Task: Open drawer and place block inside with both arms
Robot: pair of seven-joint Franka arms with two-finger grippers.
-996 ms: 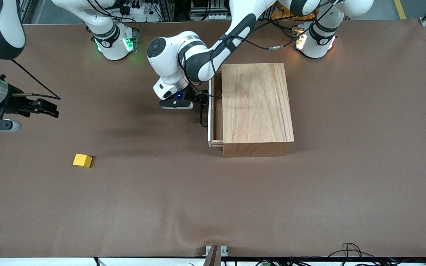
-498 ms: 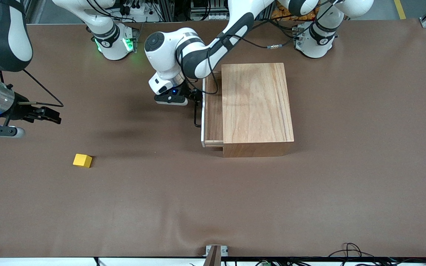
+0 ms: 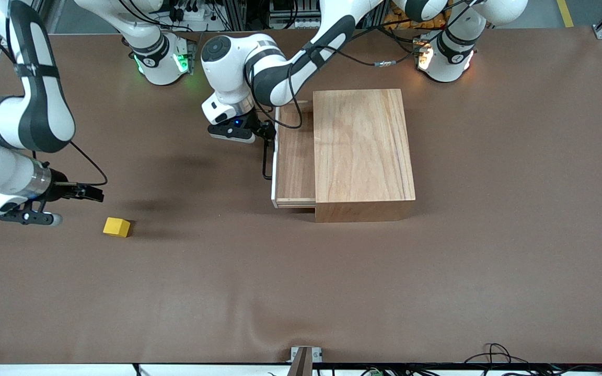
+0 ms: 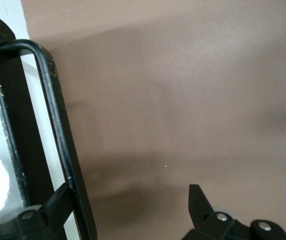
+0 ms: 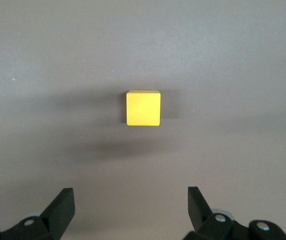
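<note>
Drawer [image 3: 294, 156]: sticking partway out of the wooden box [image 3: 361, 151] toward the right arm's end of the table. Left gripper [image 3: 265, 131]: hooking the drawer's black handle [image 4: 57, 130] with one finger, fingers standing apart. Block [image 3: 116, 227]: sitting on the bare table [image 3: 332, 282], well apart from the box. Right gripper [image 3: 92, 194]: hovering above the table near the block, fingers spread wide
</note>
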